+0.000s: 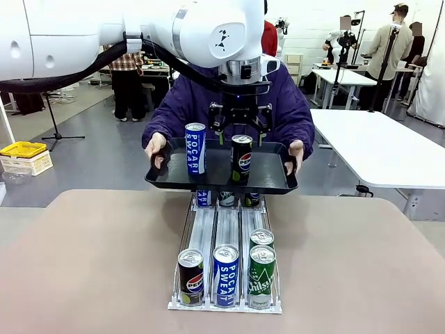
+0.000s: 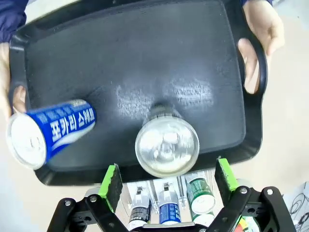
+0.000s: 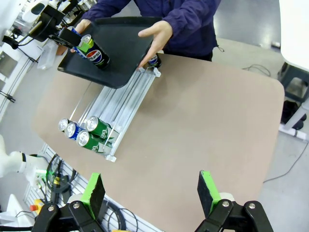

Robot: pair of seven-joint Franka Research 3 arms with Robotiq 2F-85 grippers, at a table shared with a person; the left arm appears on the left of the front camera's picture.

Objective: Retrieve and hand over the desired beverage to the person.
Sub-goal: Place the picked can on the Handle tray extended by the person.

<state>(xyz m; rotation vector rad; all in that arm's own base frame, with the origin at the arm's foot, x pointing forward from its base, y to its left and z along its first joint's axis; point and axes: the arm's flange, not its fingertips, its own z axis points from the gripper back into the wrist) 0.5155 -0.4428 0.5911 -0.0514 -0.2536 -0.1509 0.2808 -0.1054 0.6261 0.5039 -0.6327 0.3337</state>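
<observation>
The left gripper (image 1: 240, 128) is hanging wide open, holding nothing, above the black Pepsi can (image 1: 241, 158) standing on the black plastic tray (image 1: 271, 182) the person (image 1: 292, 104) is holding. Lifting straight up looks safest. The tray is also carrying a blue Pocari Sweat can (image 1: 195, 147).

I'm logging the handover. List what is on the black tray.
On the black tray, held by the person, stand a blue Pocari Sweat can and a black Pepsi can, apart. The open left gripper hangs over the Pepsi can.
</observation>
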